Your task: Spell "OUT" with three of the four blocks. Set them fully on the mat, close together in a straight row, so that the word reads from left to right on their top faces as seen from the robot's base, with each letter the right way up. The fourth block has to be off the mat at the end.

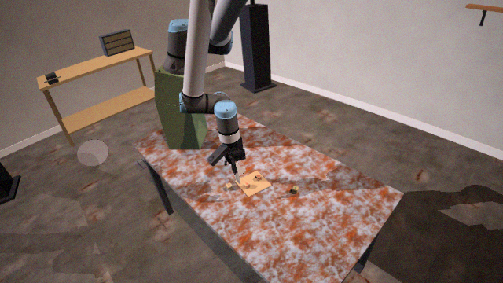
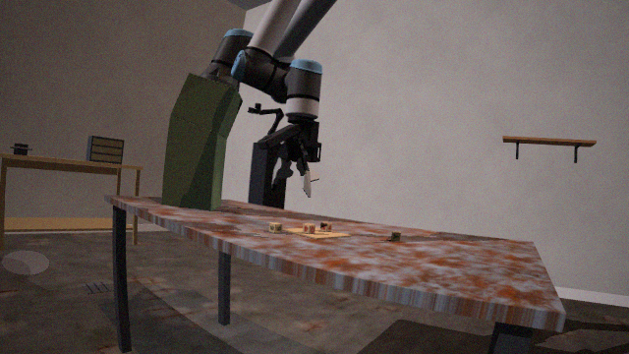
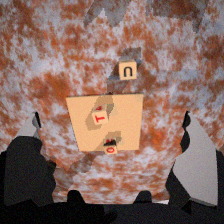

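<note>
Against the wall stood a wooden workbench with a lower shelf; on its top sat a drawer cabinet and, near the other end, a small dark device. A tall dark column rose from the floor, and a wooden wall shelf hung on dark brackets.
</note>
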{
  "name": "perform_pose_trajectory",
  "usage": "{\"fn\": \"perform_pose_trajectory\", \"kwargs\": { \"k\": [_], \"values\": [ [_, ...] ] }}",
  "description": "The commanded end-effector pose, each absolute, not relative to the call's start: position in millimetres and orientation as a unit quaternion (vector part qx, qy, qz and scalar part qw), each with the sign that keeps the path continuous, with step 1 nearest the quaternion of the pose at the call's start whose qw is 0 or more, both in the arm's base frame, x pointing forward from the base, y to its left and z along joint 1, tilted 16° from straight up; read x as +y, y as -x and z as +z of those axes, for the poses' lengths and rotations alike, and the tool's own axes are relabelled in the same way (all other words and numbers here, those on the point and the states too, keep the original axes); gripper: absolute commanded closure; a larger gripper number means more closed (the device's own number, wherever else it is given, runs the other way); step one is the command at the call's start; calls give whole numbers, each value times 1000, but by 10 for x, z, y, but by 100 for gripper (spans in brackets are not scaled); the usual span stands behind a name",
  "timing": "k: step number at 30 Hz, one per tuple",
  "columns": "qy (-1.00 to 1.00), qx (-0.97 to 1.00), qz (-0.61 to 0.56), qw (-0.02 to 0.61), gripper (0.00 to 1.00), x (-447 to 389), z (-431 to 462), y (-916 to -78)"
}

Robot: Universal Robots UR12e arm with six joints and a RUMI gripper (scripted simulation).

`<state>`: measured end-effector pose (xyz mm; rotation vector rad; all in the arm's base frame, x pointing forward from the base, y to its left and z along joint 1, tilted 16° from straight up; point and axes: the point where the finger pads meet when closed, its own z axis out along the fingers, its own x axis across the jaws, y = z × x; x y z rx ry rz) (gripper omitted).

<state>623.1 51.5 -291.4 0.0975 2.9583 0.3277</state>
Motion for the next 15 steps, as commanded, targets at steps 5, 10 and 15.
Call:
{"fn": "perform_pose_trajectory", "kwargs": {
  "k": [5,10,15],
  "values": [
    [-138,981,117,69,0,483,-2939,-6167],
    [-189,973,120,63,0,468,-2951,-6143],
    [-240,961,123,57,0,453,-2960,-6123]
  ]
}}
